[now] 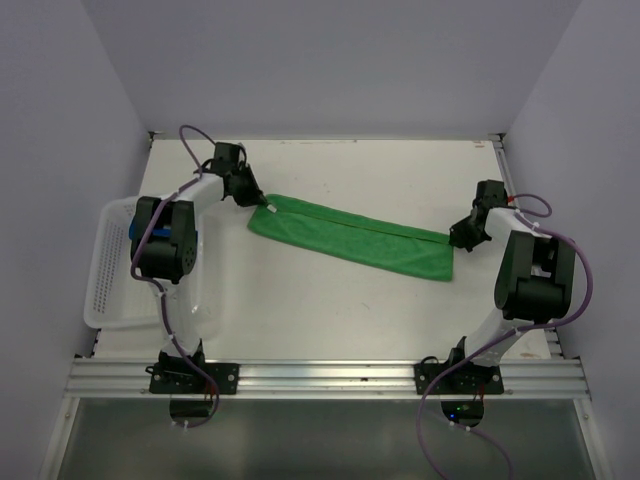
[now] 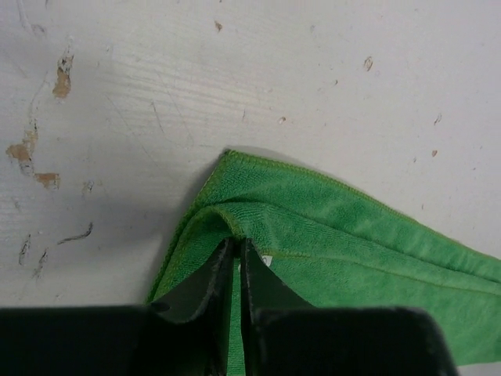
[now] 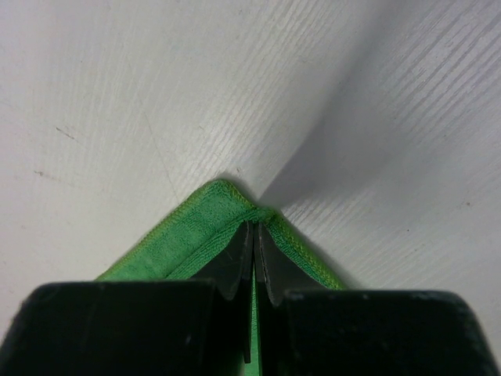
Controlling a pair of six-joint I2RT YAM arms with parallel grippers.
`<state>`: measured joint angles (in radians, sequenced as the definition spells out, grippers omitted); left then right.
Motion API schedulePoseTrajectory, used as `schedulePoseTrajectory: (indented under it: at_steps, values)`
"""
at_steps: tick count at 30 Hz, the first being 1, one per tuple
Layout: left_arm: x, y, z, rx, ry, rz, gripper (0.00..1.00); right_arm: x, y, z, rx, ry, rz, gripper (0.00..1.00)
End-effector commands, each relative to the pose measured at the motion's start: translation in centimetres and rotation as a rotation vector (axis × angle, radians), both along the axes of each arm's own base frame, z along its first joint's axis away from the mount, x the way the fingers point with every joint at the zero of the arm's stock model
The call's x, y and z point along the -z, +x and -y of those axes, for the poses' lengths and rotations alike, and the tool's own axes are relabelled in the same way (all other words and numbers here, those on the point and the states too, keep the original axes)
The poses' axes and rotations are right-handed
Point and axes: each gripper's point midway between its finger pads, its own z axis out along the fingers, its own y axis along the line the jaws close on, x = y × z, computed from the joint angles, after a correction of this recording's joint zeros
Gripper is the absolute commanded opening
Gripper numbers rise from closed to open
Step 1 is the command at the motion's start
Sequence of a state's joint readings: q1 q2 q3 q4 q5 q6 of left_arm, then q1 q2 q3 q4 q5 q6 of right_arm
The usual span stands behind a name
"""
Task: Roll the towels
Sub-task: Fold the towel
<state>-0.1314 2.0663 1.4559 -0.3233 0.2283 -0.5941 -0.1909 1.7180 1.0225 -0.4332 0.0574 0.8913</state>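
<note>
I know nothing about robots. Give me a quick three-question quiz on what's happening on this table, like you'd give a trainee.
1. True or false: the green towel is already rolled up.
2. The white basket sits beside which arm? A) left B) right C) neither
3. Fill in: the left end effector and right end effector each pinch one ___ of the towel.
Key: 1 false, it lies flat as a long strip; 2 A; 3 end.
</note>
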Motion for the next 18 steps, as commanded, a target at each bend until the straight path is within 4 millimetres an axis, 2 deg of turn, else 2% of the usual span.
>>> schedulePoseTrajectory:
  at_steps: [1, 4, 9, 18]
  values:
    - [-2.2, 2.3, 0.5, -0.011, -0.025, 0.069, 0.09, -0.3, 0.5, 0.2, 0.014, 0.009, 0.027, 0.00]
    - [-2.4, 2.5, 0.5, -0.019, -0.031, 0.067, 0.00, -0.4, 0.6, 0.1, 0.012, 0.010, 0.027, 0.00]
    - [-2.0, 2.6, 1.3, -0.021, -0.090, 0.049, 0.00, -0.4, 0.7, 0.2, 0.018, 0.006, 0.028, 0.00]
    - [-1.6, 3.3, 1.1, -0.052, -0.138, 0.031, 0.00, -0.1, 1.1, 0.5, 0.040, 0.004, 0.013, 0.00]
